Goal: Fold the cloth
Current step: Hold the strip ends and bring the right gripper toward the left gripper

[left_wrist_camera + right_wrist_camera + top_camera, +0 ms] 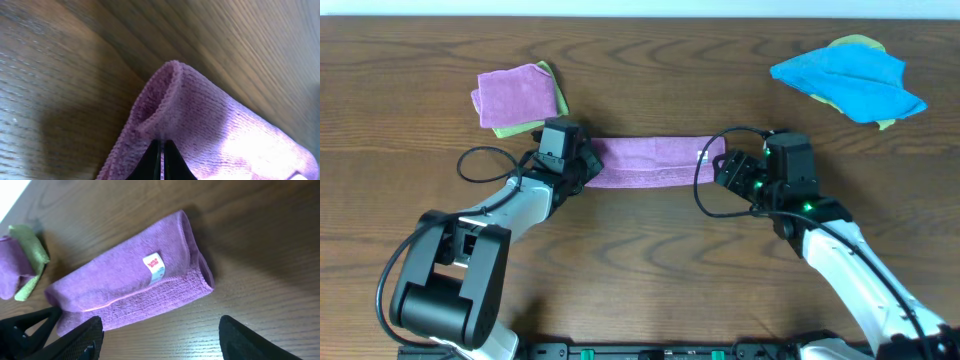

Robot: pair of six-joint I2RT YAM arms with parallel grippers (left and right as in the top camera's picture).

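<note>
Cloth (650,162) on table (640,260) between left tool (587,167) and right tool (726,169)

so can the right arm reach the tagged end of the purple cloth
Probably yes: the right gripper is open just beside the purple cloth, at its white tag end, nothing between them.

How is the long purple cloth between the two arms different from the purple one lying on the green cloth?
The long lilac microfibre cloth lies as a narrow strip; the other purple cloth is a compact folded square. The left end effector pinches the strip's end; the square is untouched. The square sits on a yellow-green cloth; the strip on the wooden table. Both look similar purple.
</note>
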